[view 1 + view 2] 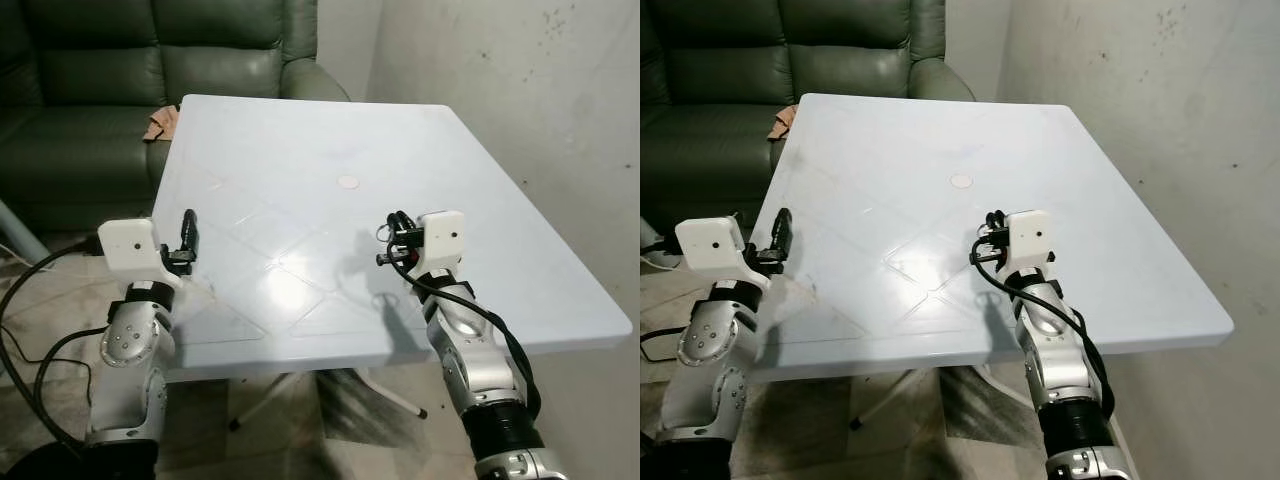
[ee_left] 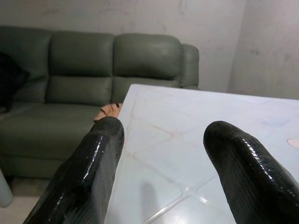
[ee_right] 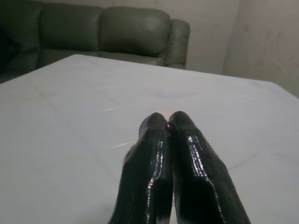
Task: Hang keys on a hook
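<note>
Left eye view: a white table (image 1: 300,150) stands before a green sofa (image 1: 120,60), a bare wall to its right. A small round mark (image 1: 348,182) lies near the table's middle. An orange-brown object (image 1: 160,123) rests on the sofa seat just beside the table's far left corner.
Left end effector (image 1: 188,232): held at the table's left edge, toward the near corner.
Right end effector (image 1: 392,240): held over the table near its front edge. Small metal bits, perhaps keys, sit at its tip, too small to tell.
Writing: no readable brand or label.
Left wrist view: the two black fingers (image 2: 84,177) are spread wide apart with nothing between them, pointing toward the sofa.
Right wrist view: the two black fingers (image 3: 149,172) are pressed together, pointing across the table toward the round mark; anything pinched cannot be made out.
</note>
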`<state>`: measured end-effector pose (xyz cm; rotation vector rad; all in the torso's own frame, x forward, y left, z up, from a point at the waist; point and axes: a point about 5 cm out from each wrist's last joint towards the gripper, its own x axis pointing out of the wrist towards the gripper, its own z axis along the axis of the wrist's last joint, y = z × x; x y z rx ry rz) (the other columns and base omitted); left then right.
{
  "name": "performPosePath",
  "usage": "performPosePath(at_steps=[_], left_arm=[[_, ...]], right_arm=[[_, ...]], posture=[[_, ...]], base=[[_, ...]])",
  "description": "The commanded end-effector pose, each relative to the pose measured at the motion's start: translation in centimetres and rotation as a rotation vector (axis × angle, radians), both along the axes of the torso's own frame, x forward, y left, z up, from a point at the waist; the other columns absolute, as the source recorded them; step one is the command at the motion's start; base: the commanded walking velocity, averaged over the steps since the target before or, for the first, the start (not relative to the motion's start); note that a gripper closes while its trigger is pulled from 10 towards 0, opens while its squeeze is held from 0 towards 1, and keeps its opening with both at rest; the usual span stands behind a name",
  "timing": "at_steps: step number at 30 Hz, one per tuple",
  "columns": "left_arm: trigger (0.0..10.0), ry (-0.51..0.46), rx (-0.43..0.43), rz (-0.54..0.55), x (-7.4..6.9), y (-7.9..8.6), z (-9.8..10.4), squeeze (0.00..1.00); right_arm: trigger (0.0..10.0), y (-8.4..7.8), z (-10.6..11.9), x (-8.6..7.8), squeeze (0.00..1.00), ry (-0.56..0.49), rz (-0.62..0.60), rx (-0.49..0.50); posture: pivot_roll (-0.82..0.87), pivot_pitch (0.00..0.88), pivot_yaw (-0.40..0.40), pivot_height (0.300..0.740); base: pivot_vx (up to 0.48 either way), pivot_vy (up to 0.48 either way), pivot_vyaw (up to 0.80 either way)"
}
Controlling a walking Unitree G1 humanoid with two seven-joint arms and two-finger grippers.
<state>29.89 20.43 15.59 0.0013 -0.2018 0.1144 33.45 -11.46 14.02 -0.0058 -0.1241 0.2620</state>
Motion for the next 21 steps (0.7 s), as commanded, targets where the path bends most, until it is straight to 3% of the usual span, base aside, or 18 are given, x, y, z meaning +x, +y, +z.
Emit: performPosePath(at_steps=[1, 6, 21], left_arm=[[10.0, 0.001, -0.004, -0.02, 0.21, -0.8, -0.01, 0.0], [10.0, -0.019, -0.061, -0.034, 0.17, -0.94, 0.08, 0.0], [10.0, -0.015, -0.056, -0.03, 0.18, -1.03, 0.01, 0.0]], right_arm=[[10.0, -0.81, 0.19, 0.2, 0.0, -0.008, -0.024, -0.015], [10.0, -0.78, 0.04, 0.18, 0.0, -0.003, -0.013, -0.021], [10.0, -0.85, 0.04, 0.2, 0.0, -0.004, -0.009, -0.026]], posture=[[-0.06, 0.017, -0.051, 0.74], [-0.06, 0.007, -0.058, 0.74], [-0.06, 0.001, -0.064, 0.74]], base=[[0.0, -0.364, -0.74], [0.0, -0.073, -0.74], [0.0, 0.0, -0.74]])
